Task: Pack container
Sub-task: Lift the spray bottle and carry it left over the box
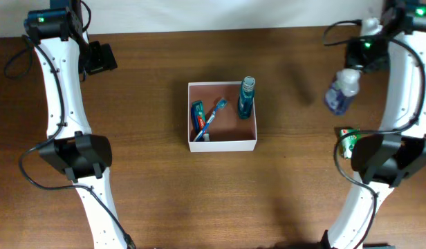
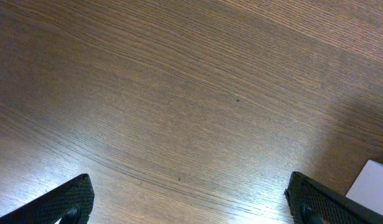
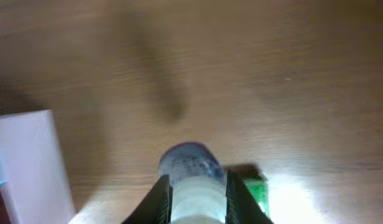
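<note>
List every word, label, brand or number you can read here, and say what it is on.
No text reads clearly in any view.
Toothpaste tube in the container: print too small to read.
Green packet: print blurred.
Teal bottle and blue bottle: no legible label.

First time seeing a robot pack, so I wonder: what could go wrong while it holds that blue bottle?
The right gripper pinches the blue bottle only near its white cap, so it might slip or swing. The box already holds a standing teal bottle; the incoming one could topple it.
</note>
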Controlling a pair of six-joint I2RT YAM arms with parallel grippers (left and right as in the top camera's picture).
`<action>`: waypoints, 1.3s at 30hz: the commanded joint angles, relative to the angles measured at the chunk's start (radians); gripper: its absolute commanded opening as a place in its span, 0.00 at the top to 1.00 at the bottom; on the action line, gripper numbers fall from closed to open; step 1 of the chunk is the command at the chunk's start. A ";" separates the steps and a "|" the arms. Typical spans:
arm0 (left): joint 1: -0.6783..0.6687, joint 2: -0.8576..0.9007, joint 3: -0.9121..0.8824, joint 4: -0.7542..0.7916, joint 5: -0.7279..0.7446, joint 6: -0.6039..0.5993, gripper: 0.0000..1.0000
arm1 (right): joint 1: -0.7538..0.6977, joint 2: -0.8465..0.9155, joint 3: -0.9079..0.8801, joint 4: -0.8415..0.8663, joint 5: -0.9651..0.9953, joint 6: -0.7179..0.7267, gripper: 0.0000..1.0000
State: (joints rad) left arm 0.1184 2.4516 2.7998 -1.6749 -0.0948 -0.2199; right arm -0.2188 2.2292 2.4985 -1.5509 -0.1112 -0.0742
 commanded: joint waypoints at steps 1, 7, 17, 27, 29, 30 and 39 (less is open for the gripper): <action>0.002 -0.038 0.016 0.002 -0.007 0.013 0.01 | 0.101 -0.013 0.108 -0.063 -0.018 0.005 0.82; 0.002 -0.038 0.016 0.002 -0.007 0.013 0.01 | 0.220 -0.013 0.176 -0.148 -0.069 0.012 0.82; 0.002 -0.038 0.016 0.002 -0.007 0.013 0.01 | 0.388 -0.082 0.178 -0.148 -0.129 0.069 0.82; 0.002 -0.038 0.016 0.002 -0.007 0.013 0.01 | 0.443 -0.228 0.178 -0.148 -0.121 0.227 0.82; 0.002 -0.038 0.016 0.002 -0.007 0.013 0.01 | 0.449 -0.233 0.178 -0.148 -0.121 0.276 0.83; 0.002 -0.038 0.016 0.002 -0.007 0.013 0.01 | 0.452 -0.233 0.178 -0.148 -0.118 0.295 0.83; 0.002 -0.038 0.016 0.002 -0.008 0.013 0.01 | 0.536 -0.229 0.175 -0.148 0.092 0.552 0.83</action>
State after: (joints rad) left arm 0.1184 2.4516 2.7998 -1.6752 -0.0948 -0.2199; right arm 0.2779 2.0132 2.6575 -1.6928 -0.1146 0.3347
